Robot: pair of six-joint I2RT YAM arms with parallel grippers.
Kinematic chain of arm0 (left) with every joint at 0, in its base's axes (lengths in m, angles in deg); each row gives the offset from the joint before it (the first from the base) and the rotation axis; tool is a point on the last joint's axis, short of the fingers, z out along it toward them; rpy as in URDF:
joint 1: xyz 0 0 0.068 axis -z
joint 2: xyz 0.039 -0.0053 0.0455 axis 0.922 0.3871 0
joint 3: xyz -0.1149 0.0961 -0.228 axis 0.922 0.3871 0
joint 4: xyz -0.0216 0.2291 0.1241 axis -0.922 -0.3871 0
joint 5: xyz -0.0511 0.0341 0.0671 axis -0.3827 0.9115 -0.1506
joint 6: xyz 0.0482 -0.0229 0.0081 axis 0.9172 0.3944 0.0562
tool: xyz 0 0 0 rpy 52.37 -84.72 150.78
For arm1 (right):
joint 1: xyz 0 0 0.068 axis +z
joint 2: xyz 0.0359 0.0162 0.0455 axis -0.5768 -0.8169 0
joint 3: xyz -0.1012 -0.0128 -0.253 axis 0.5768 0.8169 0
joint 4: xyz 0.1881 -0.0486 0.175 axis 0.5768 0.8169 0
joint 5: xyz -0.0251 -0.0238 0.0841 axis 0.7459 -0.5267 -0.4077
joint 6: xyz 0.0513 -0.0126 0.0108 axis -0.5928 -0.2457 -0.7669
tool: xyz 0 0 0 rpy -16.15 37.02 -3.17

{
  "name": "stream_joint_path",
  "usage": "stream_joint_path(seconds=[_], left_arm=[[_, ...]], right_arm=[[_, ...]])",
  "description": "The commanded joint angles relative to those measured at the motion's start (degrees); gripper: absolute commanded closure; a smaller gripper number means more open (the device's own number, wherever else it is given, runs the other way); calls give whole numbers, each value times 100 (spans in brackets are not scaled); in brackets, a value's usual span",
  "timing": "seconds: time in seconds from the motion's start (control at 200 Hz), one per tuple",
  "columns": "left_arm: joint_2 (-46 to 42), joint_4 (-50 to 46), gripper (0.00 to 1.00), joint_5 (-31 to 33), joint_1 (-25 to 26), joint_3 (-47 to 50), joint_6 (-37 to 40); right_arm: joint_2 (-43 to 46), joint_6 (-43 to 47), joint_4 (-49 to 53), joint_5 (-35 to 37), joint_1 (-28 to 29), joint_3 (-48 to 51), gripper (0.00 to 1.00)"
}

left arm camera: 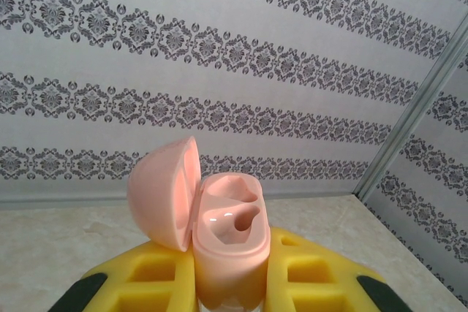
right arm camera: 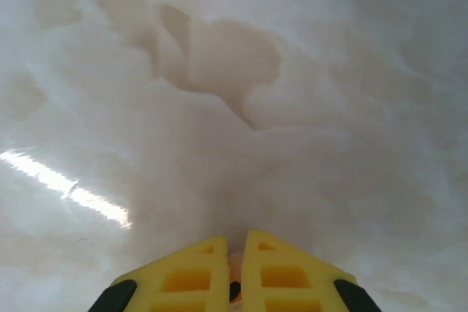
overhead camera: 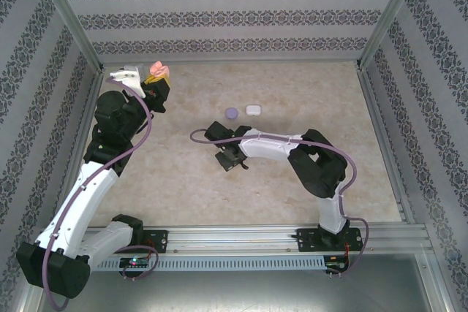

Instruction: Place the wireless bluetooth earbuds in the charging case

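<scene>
We are seeing the left gripper (left arm camera: pixel 230 279) with its jaws clamping the pink charging case (left arm camera: pixel 228 242) around the lower body. It is holding the case up at the far left of the worktop (overhead camera: pixel 292 93). The lid (left arm camera: pixel 164 193) is hanging open, and both wells are looking empty.

The right gripper (right arm camera: pixel 234 242) is sitting low over the middle of the worktop, jaws pinched almost together. A tiny dark sliver (right arm camera: pixel 234 290) is showing between them; we cannot tell whether it is an earbud. The earbuds are too small for us to place anywhere else.

A purple case (overhead camera: pixel 231 113) and a white case (overhead camera: pixel 254 109) are lying side by side just beyond the right gripper.

We are judging the earbuds as near weightless, hard, glossy and slippery, so they are likely to squirt out of a hard pinch. We are suggesting a light grip across the rounded head. That is leaving the stem free to go down into its well.
</scene>
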Motion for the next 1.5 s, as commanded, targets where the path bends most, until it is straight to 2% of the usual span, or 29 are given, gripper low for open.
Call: stream_joint_path(seconds=[0.0,0.185,0.355,0.575,0.709,0.879,1.079,1.494], left_arm=[[-70,-19,100,-121,-54,35,-8],[-76,-14,100,-139,-53,75,-20],[-70,39,100,-160,-54,125,-40],[-76,56,100,-170,-51,135,-35],[-71,96,100,-191,-54,161,-68],[-62,127,100,-219,-49,194,-94],[-64,196,100,-228,-47,239,-138],[-10,250,100,-271,-54,257,-162]], right_arm=[[-19,174,47,40,53,200,88],[-50,4,179,78,50,115,67],[23,-453,468,49,47,-83,57],[219,-1181,573,-215,45,-236,39],[154,-1418,640,-178,29,-316,34],[88,-1918,738,-21,-37,-311,33],[253,-2605,488,-179,-136,-112,39],[26,-2728,423,-264,-243,-178,56]])
